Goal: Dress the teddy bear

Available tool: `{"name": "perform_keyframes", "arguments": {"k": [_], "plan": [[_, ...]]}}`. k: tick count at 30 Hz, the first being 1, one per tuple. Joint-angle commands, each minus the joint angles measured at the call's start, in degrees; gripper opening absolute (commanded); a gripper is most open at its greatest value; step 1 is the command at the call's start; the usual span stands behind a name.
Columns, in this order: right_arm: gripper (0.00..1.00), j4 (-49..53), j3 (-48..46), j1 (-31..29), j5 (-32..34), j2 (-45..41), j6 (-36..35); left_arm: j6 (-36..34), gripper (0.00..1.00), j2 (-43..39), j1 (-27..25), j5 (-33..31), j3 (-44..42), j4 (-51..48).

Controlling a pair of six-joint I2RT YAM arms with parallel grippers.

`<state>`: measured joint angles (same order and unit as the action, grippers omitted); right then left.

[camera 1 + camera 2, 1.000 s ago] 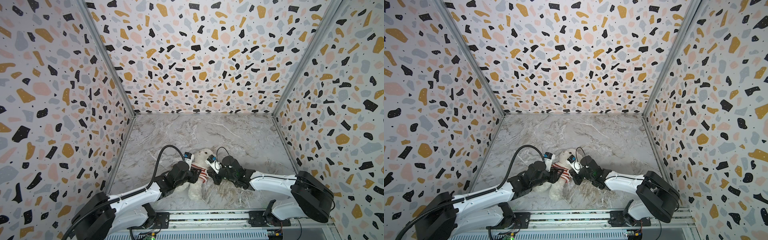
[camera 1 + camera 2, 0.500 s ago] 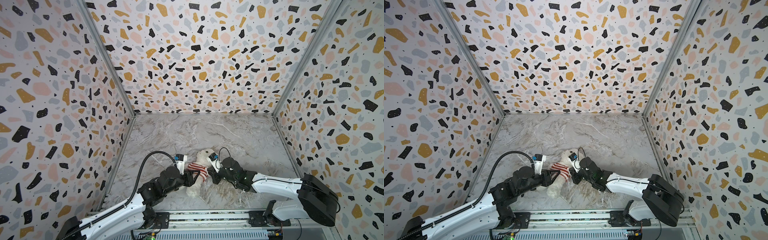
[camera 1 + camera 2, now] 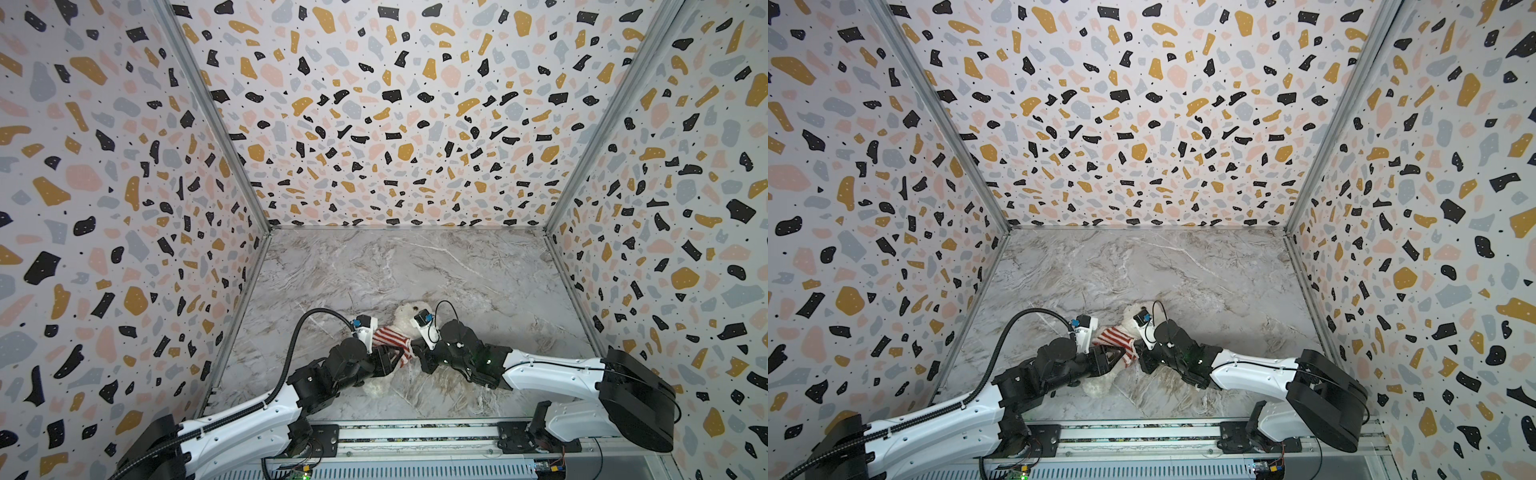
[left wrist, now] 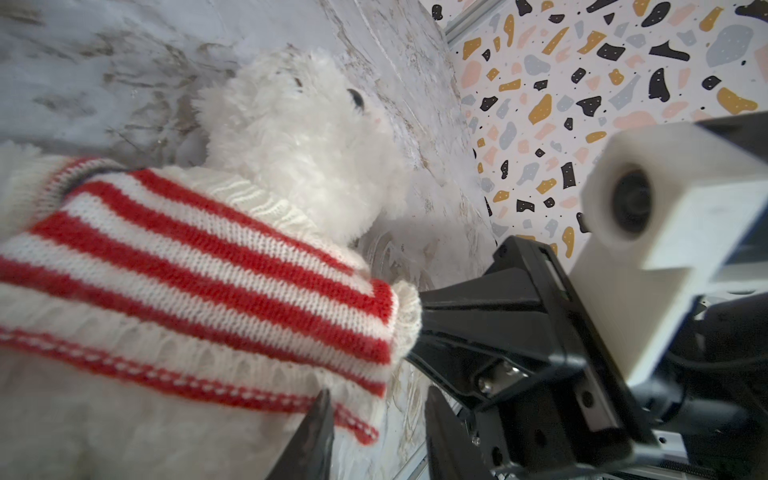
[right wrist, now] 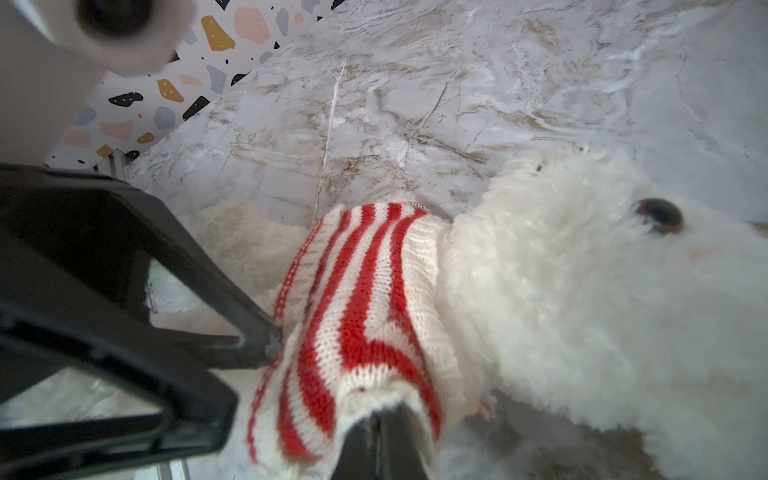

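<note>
Bear (image 3: pixel 410 314) between left hand (image 3: pixel 395 358) and right hand (image 3: pixel 417 353).

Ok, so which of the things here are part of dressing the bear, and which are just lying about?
Part of the job: teddy bear; striped sweater, around its upper body; left gripper, open at the hem; right gripper, shut on a sleeve cuff.
Backdrop only: marble table; speckled walls.

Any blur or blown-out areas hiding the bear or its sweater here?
Both top views: sharp, evenly lit, but the teddy bear is tiny and partly covered; left wrist view: the striped sweater softens toward its near hem, the right wrist camera is blurred; right wrist view: knit crisp, the bear's white face nearly blown out.
</note>
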<state>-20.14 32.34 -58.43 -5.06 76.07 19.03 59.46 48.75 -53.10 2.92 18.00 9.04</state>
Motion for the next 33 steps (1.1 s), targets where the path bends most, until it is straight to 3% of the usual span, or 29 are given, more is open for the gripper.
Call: {"name": "perform_keyframes", "arguments": {"k": [1,5,9,13,20,25,33], "plan": [[0.0,-2.51,0.94,-0.49,0.86,-1.97,1.65,2.32,0.39,-0.04,-0.36,-0.93,-0.92,3.08],[0.0,-3.55,0.36,-0.5,0.74,-1.95,2.04,1.49,0.41,-1.72,-0.61,-2.67,-0.4,-0.52],[0.0,-3.95,0.53,-0.98,0.67,-2.03,2.15,2.92,0.39,-0.25,-0.61,-2.39,-2.0,4.38],[0.0,-3.54,0.53,-1.51,0.43,-2.05,2.13,2.09,0.23,2.34,-0.63,-2.63,-0.57,7.22],[0.0,-2.39,-1.02,-1.78,0.58,-4.38,1.82,0.27,0.0,-0.08,-0.58,-4.64,0.72,4.52],[0.0,0.5,-1.48,-1.82,1.31,-6.07,-0.42,-1.71,0.0,-3.29,0.77,-7.31,0.12,0.21],[0.0,1.71,-3.78,-1.6,1.6,-9.27,-5.43,-5.39,0.0,-4.22,7.75,-5.3,-2.06,-2.33]]}}
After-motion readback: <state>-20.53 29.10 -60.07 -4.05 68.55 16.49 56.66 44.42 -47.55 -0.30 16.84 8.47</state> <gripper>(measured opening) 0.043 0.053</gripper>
